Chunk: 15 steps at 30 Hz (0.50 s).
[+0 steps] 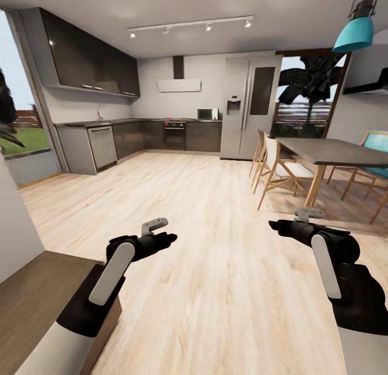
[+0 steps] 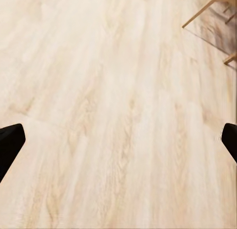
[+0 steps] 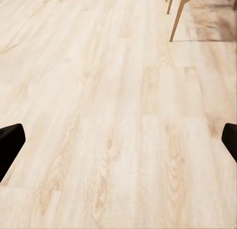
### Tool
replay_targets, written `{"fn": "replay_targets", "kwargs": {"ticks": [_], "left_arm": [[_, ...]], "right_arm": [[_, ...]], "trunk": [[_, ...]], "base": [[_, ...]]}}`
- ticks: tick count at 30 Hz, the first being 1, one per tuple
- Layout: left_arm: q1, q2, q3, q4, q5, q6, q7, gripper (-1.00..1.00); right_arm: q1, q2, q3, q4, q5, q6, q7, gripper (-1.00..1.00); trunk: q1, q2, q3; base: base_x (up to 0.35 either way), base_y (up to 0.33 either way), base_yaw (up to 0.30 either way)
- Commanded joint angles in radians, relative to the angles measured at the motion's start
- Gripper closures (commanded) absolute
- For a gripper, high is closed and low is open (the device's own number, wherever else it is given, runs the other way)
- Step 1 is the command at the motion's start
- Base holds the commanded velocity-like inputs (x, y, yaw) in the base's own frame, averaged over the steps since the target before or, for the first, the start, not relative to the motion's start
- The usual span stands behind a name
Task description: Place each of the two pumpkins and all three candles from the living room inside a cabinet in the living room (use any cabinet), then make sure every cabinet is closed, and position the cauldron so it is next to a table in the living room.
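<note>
The pumpkins, candles, cabinet and cauldron are out of view. I face an open kitchen and dining area across pale wood flooring. My left gripper (image 1: 168, 238) is held out over the bare floor, open and holding nothing; in the left wrist view (image 2: 118, 140) its black fingertips (image 2: 10, 142) sit wide apart over floorboards. My right gripper (image 1: 276, 225) hovers at about the same height, also open and without a load (image 3: 118, 142), near the chairs.
A grey-topped dining table (image 1: 328, 151) with wooden chairs (image 1: 280, 172) stands at the right. Dark kitchen counters (image 1: 140, 135) and a steel fridge (image 1: 248, 108) line the far wall. A brown wood furniture top (image 1: 32, 299) lies under my left arm. A window (image 1: 19, 127) is at the left.
</note>
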Motion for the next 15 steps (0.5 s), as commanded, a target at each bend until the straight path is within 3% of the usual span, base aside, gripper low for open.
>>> {"fn": "replay_targets", "kwargs": {"ticks": [1,6,15], "left_arm": [[-0.001,0.001,-0.002,0.000,0.010,0.000,0.010,-1.00],[-0.002,-0.005,-0.006,0.028,0.008,-0.003,0.014,-1.00],[0.020,-0.009,0.001,0.050,0.012,-0.006,0.049,-1.00]], "right_arm": [[-0.001,0.000,0.000,-0.001,-0.011,0.004,-0.010,-1.00],[-0.002,0.000,0.000,-0.001,-0.011,0.004,-0.010,-1.00],[-0.006,0.002,-0.001,-0.001,-0.011,0.004,-0.010,-1.00]], "trunk": [[0.000,0.000,-0.001],[0.000,0.000,-0.001],[0.000,0.000,-0.001]], "base": [[0.335,0.000,-0.276],[0.189,0.000,-0.276],[0.036,0.000,-0.276]]}}
